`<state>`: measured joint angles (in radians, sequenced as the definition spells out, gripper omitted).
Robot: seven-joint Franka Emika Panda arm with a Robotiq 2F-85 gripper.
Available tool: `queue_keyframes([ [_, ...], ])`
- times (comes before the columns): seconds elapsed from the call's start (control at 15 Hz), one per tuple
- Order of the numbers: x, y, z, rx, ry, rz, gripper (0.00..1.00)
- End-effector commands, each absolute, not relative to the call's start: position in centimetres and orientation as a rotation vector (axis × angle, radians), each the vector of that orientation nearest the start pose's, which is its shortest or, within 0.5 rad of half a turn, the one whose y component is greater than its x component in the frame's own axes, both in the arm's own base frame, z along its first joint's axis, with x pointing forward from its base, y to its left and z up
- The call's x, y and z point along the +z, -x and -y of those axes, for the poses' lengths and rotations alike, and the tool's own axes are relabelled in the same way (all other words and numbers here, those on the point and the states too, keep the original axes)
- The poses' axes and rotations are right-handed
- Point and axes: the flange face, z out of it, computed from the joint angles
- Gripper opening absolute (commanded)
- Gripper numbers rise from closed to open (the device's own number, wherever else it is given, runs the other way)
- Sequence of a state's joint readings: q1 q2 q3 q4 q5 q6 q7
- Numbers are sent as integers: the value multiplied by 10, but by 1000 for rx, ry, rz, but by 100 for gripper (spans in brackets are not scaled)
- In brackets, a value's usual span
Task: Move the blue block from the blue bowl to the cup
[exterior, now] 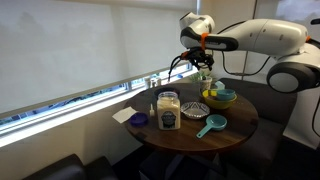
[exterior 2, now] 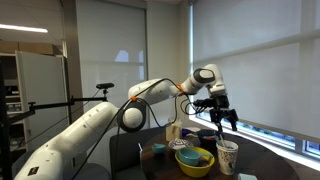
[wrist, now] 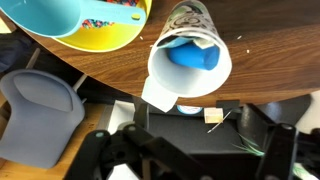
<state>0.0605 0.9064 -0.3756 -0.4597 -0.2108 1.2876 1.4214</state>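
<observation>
The pale cup (wrist: pixel 165 78) stands on the round wooden table, and the blue block (wrist: pixel 192 55) lies inside it. My gripper (wrist: pixel 190 150) is open and empty, straight above the cup. In both exterior views the gripper (exterior: pixel 204 66) (exterior 2: pixel 222 120) hangs a little above the cup (exterior: pixel 205 86) (exterior 2: pixel 227 156). The blue bowl (wrist: pixel 60 15) sits nested in a yellow bowl (wrist: pixel 105 38) next to the cup, with small coloured bits in it. The stacked bowls also show in both exterior views (exterior: pixel 222 97) (exterior 2: pixel 194 160).
On the table (exterior: pixel 235 125) are a jar (exterior: pixel 168 110), a patterned shallow bowl (exterior: pixel 195 109), a teal scoop with a long handle (exterior: pixel 211 125), a purple lid (exterior: pixel 138 120) and a white napkin (exterior: pixel 122 115). A grey chair (wrist: pixel 40 110) stands below the table edge.
</observation>
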Motion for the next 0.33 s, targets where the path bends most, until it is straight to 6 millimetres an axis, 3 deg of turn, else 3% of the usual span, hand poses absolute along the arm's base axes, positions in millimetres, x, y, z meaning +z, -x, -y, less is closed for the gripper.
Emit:
queue_keyframes([
  [0.0,608,-716,73,-681,2276,-2470,100],
  [0.2,668,-706,48,-900,2269,-2283,100],
  [0.27,637,-713,63,-803,2278,-2370,100],
])
